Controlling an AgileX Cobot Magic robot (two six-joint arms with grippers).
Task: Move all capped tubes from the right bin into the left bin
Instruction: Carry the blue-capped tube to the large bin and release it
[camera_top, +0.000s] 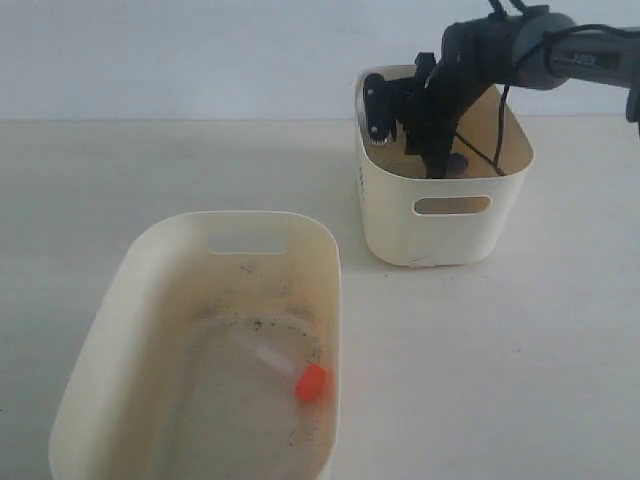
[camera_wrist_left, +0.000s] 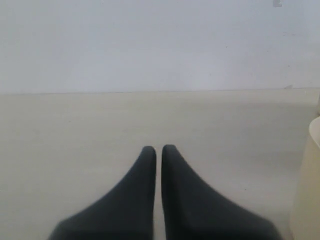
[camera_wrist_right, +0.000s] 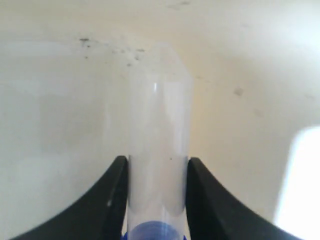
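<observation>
The right bin (camera_top: 440, 235) stands at the back right, and my right arm reaches down into it. In the right wrist view my right gripper (camera_wrist_right: 158, 167) is shut on a clear capped tube (camera_wrist_right: 159, 125); its blue cap (camera_wrist_right: 155, 234) lies close to the camera and its tip points at the bin's inner wall (camera_wrist_right: 60, 100). In the exterior view the right gripper (camera_top: 438, 165) is low inside the tub. The left bin (camera_top: 150, 250), dirt-speckled, holds an orange-capped tube (camera_top: 292, 370) on its floor. My left gripper (camera_wrist_left: 159, 150) is shut on nothing above the bare table and is out of the exterior view.
A cream tub wall (camera_wrist_left: 307, 190) edges into the left wrist view beside the left gripper. A pale wall rises behind the table (camera_top: 500, 350). An oval handle slot (camera_top: 452, 205) faces the front of the right bin. A black cable (camera_top: 500, 120) hangs from the right arm.
</observation>
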